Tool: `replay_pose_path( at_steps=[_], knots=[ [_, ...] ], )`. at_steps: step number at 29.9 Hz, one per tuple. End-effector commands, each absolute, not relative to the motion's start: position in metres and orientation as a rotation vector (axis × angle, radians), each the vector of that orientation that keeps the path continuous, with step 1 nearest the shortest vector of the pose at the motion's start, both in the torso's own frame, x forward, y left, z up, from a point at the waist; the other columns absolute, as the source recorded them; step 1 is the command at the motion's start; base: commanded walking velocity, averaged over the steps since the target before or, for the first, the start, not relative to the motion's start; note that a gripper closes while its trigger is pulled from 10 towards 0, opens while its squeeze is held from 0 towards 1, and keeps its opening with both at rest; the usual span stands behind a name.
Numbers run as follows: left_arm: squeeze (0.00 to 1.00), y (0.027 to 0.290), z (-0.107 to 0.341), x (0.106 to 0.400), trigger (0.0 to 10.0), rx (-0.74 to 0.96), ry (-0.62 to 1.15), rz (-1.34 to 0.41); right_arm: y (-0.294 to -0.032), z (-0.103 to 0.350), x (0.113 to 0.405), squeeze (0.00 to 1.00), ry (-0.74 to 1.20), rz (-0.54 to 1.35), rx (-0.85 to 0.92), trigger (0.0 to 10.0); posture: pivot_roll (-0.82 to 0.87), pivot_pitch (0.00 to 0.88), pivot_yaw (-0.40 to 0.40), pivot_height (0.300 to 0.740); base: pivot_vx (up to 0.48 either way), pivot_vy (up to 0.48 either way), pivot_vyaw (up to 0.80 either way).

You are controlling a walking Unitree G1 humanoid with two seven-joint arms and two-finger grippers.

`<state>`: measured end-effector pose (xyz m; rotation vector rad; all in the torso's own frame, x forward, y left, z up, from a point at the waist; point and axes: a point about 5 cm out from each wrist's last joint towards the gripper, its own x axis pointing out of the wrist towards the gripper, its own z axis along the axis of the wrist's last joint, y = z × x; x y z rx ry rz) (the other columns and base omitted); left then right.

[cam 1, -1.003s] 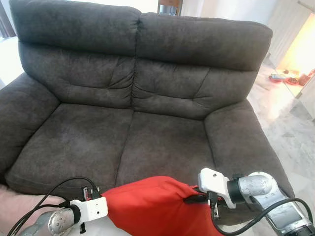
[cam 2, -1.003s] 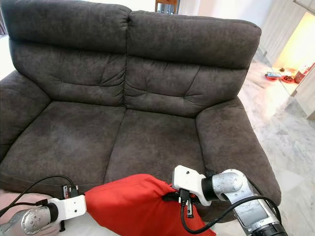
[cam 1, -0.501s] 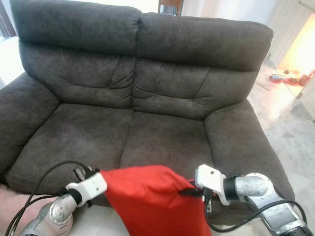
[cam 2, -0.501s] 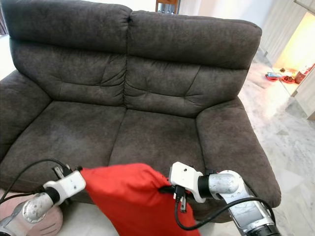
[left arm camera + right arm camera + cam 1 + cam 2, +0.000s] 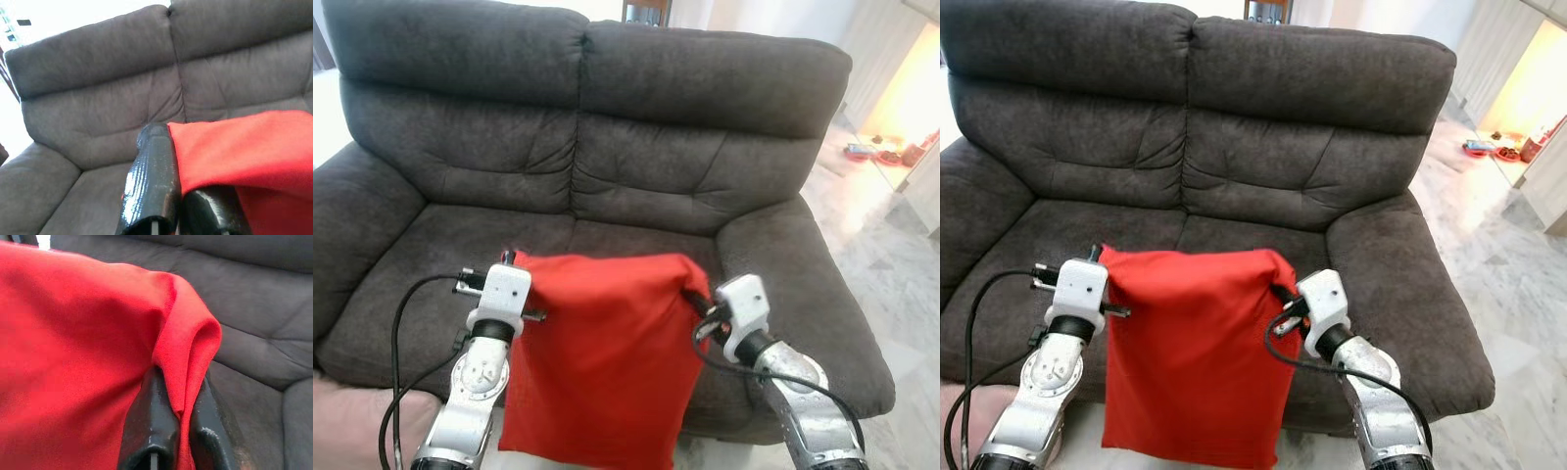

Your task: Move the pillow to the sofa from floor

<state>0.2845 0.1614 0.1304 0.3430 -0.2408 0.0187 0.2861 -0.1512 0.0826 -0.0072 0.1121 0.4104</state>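
Note:
A flat red pillow [image 5: 597, 362] hangs upright in front of the dark grey two-seat sofa [image 5: 607, 127], held by its two top corners. My left gripper [image 5: 512, 260] is shut on the upper left corner; in the left wrist view its black fingers [image 5: 154, 181] pinch the red cloth [image 5: 244, 152]. My right gripper [image 5: 695, 297] is shut on the upper right corner, with a red fold [image 5: 190, 357] squeezed between its fingers [image 5: 154, 426]. The pillow's top edge is level with the seat cushions [image 5: 1058, 245]; its lower edge hangs below the sofa's front.
The sofa's armrests [image 5: 803, 294] stand on either side. A marble floor [image 5: 891, 255] lies to the right, with small red items [image 5: 891, 154] far off on it. A pinkish thing [image 5: 352, 431] sits at the lower left by the sofa front.
Both arms have risen and lifted the red pillow from low at the frame's bottom to hang upright before the seat. Both grippers stay shut on its corners.

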Motion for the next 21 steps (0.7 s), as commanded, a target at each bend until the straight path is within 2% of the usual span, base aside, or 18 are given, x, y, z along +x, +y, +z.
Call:
replay_pose_path(
  at_steps=[1, 7, 11, 21],
  knots=[
    [0.0, 0.154, 0.149, 0.287, 10.0, 0.364, -0.309, 0.016, -0.155, 0.111, 0.294, 0.0, -0.025, 0.356, 0.032, 10.0, 0.16, 0.041, -0.114, 0.74, 0.0, 0.0, 0.0],
    [0.0, 0.159, 0.162, 0.283, 10.0, 0.33, -0.323, 0.054, -0.151, 0.114, 0.292, 0.0, -0.068, 0.292, 0.056, 10.0, 0.16, 0.033, -0.11, 0.74, 0.0, 0.0, 0.0],
    [0.0, 0.155, 0.165, 0.283, 10.0, 0.372, -0.34, 0.039, -0.15, 0.117, 0.296, 0.0, -0.083, 0.29, 0.055, 10.0, 0.17, 0.027, -0.111, 0.74, 0.0, 0.0, 0.0],
    [0.0, 0.154, 0.165, 0.281, 10.0, 0.376, -0.323, 0.037, -0.148, 0.127, 0.303, 0.0, -0.12, 0.267, 0.075, 10.0, 0.17, 0.007, -0.116, 0.74, 0.0, -0.405, 0.0]
  ],
)
